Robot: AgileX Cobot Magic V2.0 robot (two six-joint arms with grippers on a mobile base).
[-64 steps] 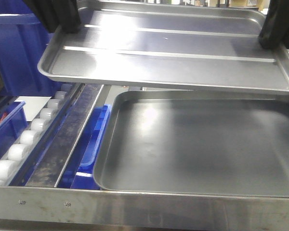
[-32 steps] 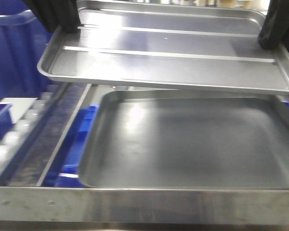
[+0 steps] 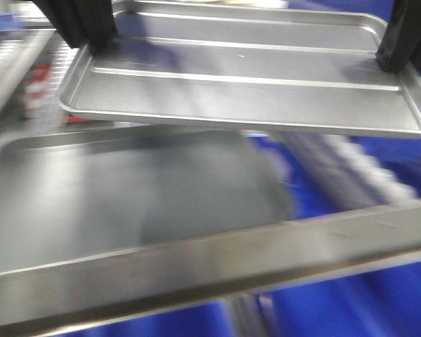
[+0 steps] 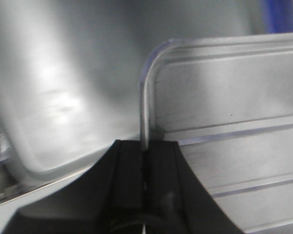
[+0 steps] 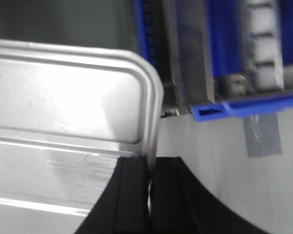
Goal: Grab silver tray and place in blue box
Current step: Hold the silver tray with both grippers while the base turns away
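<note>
The silver tray (image 3: pixel 245 77), shiny with two long raised ridges, hangs level in the air, held at both short ends. My left gripper (image 3: pixel 91 36) is shut on its left rim, and the left wrist view shows the black jaws of the left gripper (image 4: pixel 145 145) pinching the tray (image 4: pixel 224 97) at its edge. My right gripper (image 3: pixel 396 57) is shut on the right rim. In the right wrist view, the right gripper (image 5: pixel 151 163) clamps the tray (image 5: pixel 63 97) just below a rounded corner. I can pick out the edge of a blue box in the right wrist view.
A larger dull grey pan (image 3: pixel 126 196) lies below the tray at the left, seen also as the pan (image 4: pixel 53 87). A steel rail (image 3: pixel 217 267) crosses the front. Blurred blue shapes (image 3: pixel 386 161) fill the right. A blue bin edge (image 5: pixel 244 108) and white rollers (image 5: pixel 263 44) sit beyond the tray's corner.
The whole background has swept to the left and blurred, with the grey pan now at the lower left. The tray stays in both grippers at the same place in view.
</note>
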